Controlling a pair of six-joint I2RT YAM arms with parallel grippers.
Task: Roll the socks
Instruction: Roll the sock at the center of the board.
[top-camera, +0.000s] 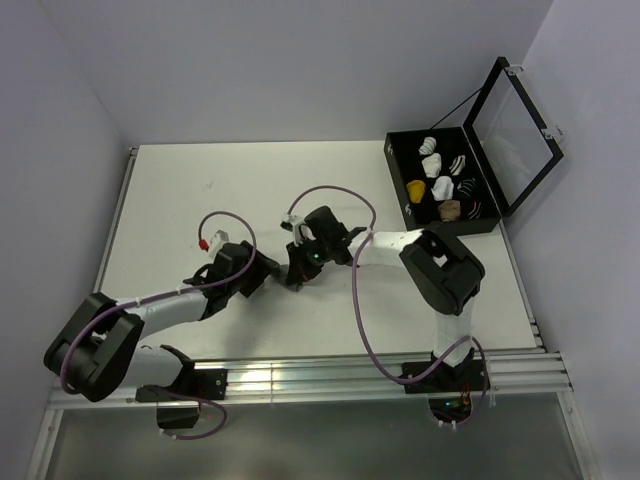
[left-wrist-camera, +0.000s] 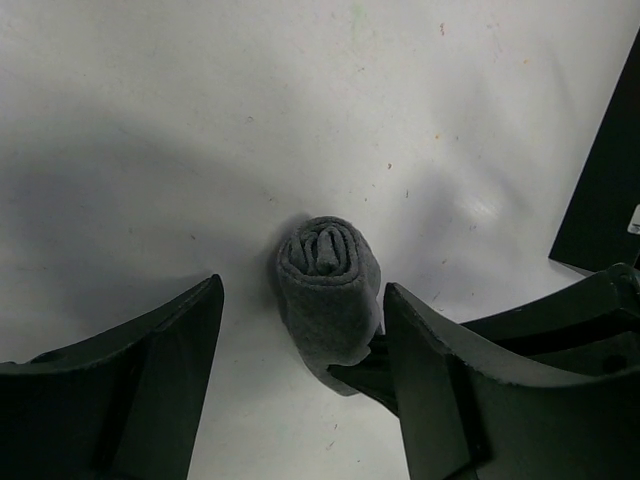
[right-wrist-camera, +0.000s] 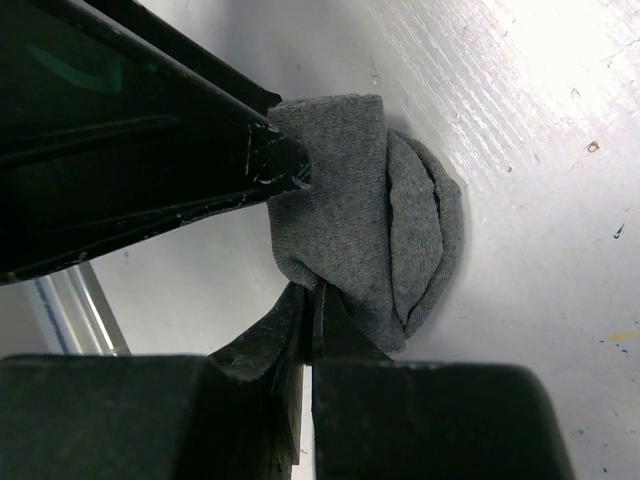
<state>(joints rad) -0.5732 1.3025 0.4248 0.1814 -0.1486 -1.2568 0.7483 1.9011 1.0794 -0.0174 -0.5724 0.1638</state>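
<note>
The grey sock (left-wrist-camera: 328, 290) lies on the white table as a tight roll, its spiral end facing the left wrist camera. My left gripper (left-wrist-camera: 300, 375) is open and straddles the roll, and one of its fingers (right-wrist-camera: 285, 165) presses against the roll's outer layer. My right gripper (right-wrist-camera: 316, 300) is shut on the edge of that outer layer (right-wrist-camera: 340, 200), low at the roll's side. In the top view the two grippers (top-camera: 268, 268) (top-camera: 297, 272) meet tip to tip and partly hide the roll. A mustard-yellow bundle (top-camera: 416, 189) sits in the black box.
An open black box (top-camera: 396, 175) with its lid up stands at the back right, holding white, striped and tan sock bundles. The table's front rail (top-camera: 350, 375) runs just behind the arm bases.
</note>
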